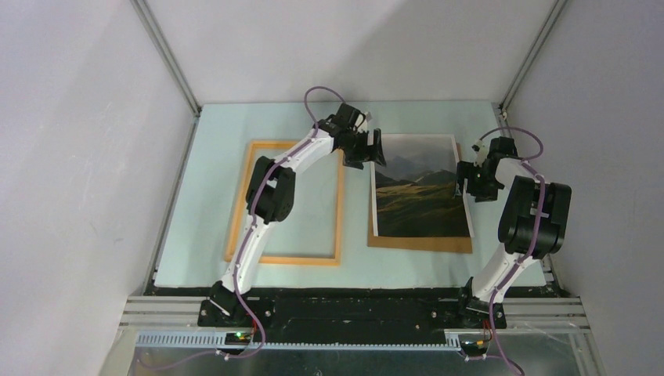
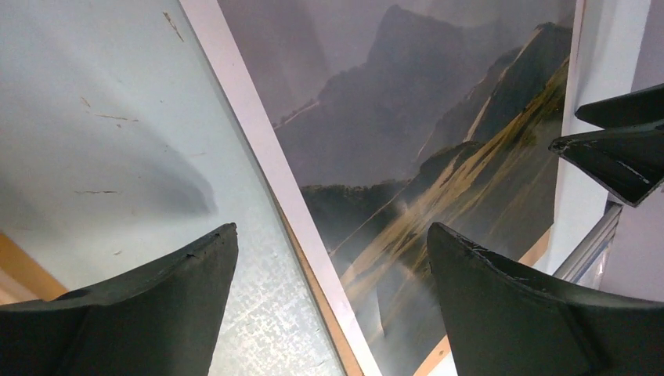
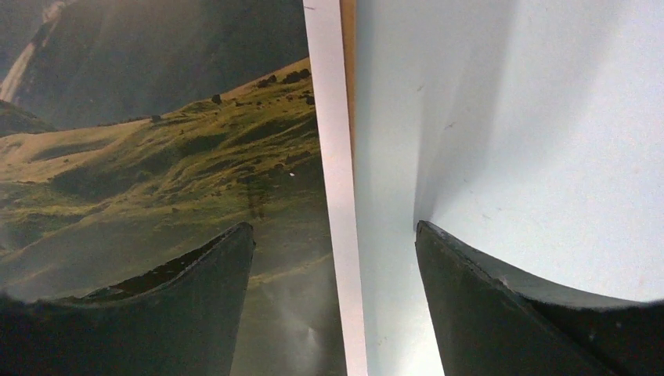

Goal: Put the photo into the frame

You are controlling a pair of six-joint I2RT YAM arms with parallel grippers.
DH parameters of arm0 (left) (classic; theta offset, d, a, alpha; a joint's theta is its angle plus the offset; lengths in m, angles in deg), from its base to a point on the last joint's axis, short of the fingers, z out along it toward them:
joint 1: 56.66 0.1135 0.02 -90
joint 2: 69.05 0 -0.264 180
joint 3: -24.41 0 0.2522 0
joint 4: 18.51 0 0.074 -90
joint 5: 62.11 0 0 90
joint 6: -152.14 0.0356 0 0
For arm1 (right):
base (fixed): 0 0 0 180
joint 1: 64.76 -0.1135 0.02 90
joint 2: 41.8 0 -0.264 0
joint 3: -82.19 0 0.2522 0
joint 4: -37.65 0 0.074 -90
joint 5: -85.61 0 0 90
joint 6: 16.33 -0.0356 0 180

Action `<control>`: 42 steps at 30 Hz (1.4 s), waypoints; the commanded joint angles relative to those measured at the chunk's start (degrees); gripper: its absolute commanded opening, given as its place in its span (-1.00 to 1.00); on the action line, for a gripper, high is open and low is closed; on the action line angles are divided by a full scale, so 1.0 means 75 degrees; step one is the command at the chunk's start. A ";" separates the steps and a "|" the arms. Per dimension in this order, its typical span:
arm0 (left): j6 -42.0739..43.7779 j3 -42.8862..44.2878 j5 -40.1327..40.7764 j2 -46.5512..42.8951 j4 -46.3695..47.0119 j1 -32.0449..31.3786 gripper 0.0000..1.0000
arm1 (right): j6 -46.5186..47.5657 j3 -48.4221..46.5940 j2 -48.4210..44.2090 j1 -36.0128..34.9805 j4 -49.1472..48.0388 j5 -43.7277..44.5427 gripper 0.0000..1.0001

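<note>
The photo [image 1: 419, 188], a dark mountain landscape with a white border, lies face up on a brown backing board [image 1: 423, 244] right of centre. The orange-tan frame [image 1: 338, 205] lies flat to its left, partly under the left arm. My left gripper [image 1: 374, 149] is open, its jaws straddling the photo's upper left edge [image 2: 282, 176]. My right gripper [image 1: 468, 186] is open, its jaws straddling the photo's right edge [image 3: 333, 180]. From the left wrist view, the right gripper's fingers [image 2: 618, 149] show beyond the photo.
The pale blue mat [image 1: 211, 157] covers the table inside grey walls. Aluminium rails run along the near edge [image 1: 352, 309] and up the back corners.
</note>
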 commanded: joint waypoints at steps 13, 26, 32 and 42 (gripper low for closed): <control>-0.0172 0.0103 -0.0232 0.0355 0.0235 -0.0413 0.89 | 0.0137 -0.0191 0.0150 -0.0225 0.0470 -0.1681 0.54; -0.0001 0.0053 -0.0535 0.0211 0.0249 -0.0403 0.86 | 0.0225 -0.0191 0.0097 -0.0307 0.0582 -0.1961 0.50; 0.0203 0.0038 -0.0816 -0.0148 0.0243 -0.0398 0.85 | 0.0177 -0.0193 0.0171 -0.0271 0.0559 -0.1751 0.49; 0.0535 0.0136 -0.1283 -0.0432 0.0246 -0.0410 0.86 | 0.0187 -0.0191 0.0221 -0.0270 0.0536 -0.1674 0.48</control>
